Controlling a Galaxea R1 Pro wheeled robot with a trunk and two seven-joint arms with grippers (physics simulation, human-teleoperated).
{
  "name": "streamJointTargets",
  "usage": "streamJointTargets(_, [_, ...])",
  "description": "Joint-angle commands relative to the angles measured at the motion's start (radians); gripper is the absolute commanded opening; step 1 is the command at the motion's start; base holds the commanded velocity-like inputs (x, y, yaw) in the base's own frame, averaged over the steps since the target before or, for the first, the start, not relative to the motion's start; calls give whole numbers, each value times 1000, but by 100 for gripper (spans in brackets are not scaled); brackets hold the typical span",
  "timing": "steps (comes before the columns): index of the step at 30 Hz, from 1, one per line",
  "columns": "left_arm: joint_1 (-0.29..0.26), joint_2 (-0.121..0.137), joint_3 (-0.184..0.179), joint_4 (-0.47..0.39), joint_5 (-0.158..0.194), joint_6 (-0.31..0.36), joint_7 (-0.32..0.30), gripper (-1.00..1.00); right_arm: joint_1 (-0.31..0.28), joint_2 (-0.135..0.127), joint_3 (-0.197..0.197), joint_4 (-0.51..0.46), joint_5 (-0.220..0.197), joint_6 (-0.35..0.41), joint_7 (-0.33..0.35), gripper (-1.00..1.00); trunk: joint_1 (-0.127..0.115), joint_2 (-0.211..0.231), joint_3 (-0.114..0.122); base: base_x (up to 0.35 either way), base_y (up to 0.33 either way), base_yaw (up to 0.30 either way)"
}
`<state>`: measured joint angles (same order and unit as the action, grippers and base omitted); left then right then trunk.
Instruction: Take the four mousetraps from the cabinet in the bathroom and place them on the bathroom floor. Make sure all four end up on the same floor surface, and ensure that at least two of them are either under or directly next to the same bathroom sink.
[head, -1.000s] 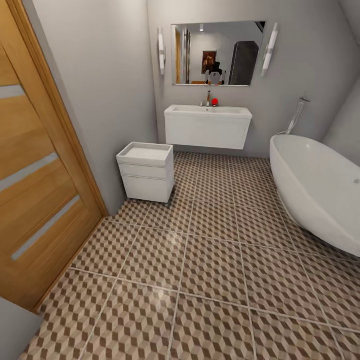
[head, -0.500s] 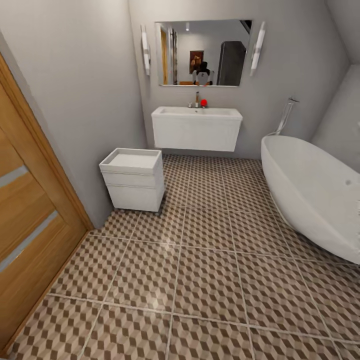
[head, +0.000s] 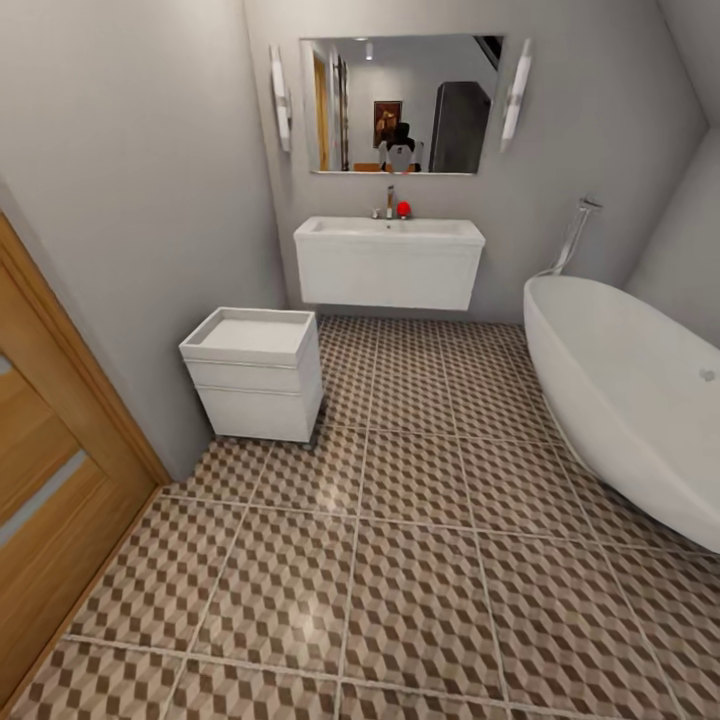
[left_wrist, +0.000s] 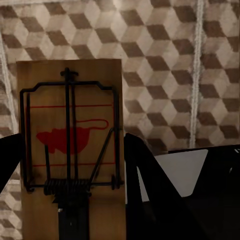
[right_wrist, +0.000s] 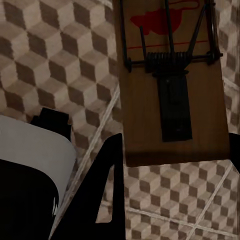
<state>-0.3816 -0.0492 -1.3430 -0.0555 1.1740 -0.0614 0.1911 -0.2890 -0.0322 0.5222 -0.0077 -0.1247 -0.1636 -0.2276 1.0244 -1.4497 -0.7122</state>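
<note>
Now, left wrist view: tan wooden mousetrap with red mouse print and black wire spring (left_wrist: 70, 150) lies lengthwise along left gripper (left_wrist: 70, 165), spring end nearest camera, print end pointing away; black fingers (left_wrist: 142, 170) press both long edges, clamped on it, above cube-patterned brown-beige tiled floor (left_wrist: 165, 60).

Right wrist view: second tan wooden mousetrap (right_wrist: 170, 85) likewise along right gripper (right_wrist: 172, 150), clamped between black fingers (right_wrist: 107, 180), above same floor.

Head view: white rectangular wall-hung sink with chrome tap, red knob (head: 388, 260) on far wall; white drawer unit (head: 255, 372) near its left; white oval bathtub (head: 625, 390) right of it.
</note>
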Motion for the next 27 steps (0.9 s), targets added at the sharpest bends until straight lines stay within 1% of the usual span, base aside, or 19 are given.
streamJointTargets(1, [0,0,-9,-1,6,-1,5,-100,0,0,9,0,-12,-4,-1,-100,1,0,-1,335,0,0])
streamJointTargets(27, [0,0,-9,-1,6,0,5,-100,0,-6,9,2,-12,-5,-1,-100,1,0,-2,335,0,0])
